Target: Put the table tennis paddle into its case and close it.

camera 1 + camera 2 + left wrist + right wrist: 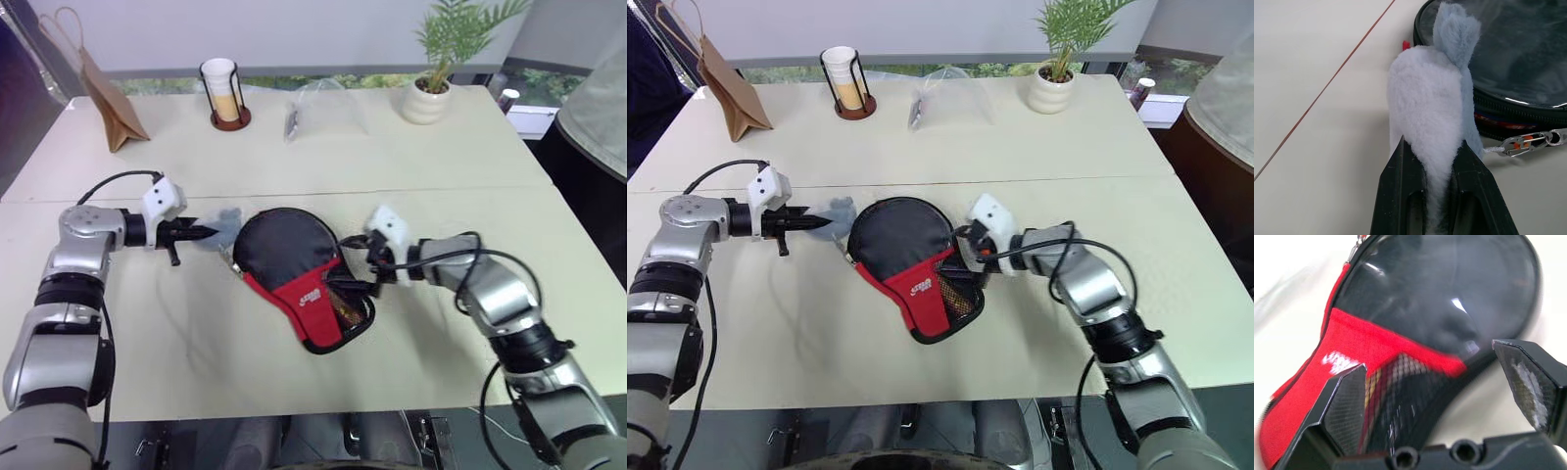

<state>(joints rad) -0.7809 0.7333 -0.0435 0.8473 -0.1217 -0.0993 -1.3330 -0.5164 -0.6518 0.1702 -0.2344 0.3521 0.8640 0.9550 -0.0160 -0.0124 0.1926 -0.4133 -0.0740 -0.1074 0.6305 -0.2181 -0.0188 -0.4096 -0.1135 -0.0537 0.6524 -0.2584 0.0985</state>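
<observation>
Left gripper (208, 232) at your nine o'clock — clamped on the case's (294, 269) fluffy grey tag (1430, 117); right gripper (1442, 396) at three, fingers apart.

Case (294, 264) sits mid-table (460, 362) between both grippers; bare tabletop all around it. Paper bag (108, 103), cup holder (227, 96), probably plastic bag (318, 108), plant pot (426, 98) line far edge.

My arms are silver-grey metal with black joint bands; black cables loop along both. Each wrist carries a white block, and my fingers (1400, 196) are black, tapered wedges.
</observation>
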